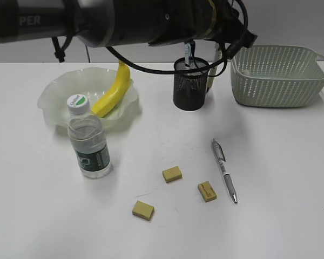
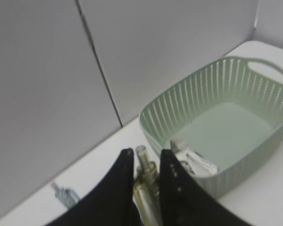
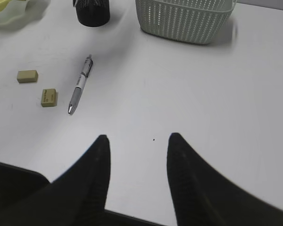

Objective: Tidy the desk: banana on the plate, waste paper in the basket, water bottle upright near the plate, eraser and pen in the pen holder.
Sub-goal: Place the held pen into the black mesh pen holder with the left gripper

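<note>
At the left of the desk (image 1: 54, 216) the banana (image 1: 114, 93) lay in the wavy pale-green plate (image 1: 51, 102), and the water bottle (image 1: 88, 141) stood upright just in front of the plate. Three tan erasers (image 1: 172, 174) lay loose on the bare tabletop towards the middle, none yet in the black mesh pen holder (image 1: 190, 86).

The left arm reached across the top of the exterior view, to above the pen holder and the basket. In its wrist view the left gripper (image 2: 146, 154) was pressed together on a slim olive-gold pen (image 2: 145, 186), held nearly upright with its clear end poking up between the fingers. From outside, that held pen hung just to the right of the holder's rim, between holder and basket, not over the mouth. So the drop seemed to turn on one thing: the cup lay to the left of the pen and below it.

A second, silver pen (image 1: 224, 171) lay on the desk right of the erasers, its long axis running roughly front to back, tip towards the near edge. The right gripper (image 3: 137, 141) hovered spread and empty, with this pen ahead and to its left, so the right arm looked the nearer one for it.

Far right, the sage-green basket (image 1: 278, 78) held the crumpled waste paper (image 2: 194, 160).
</note>
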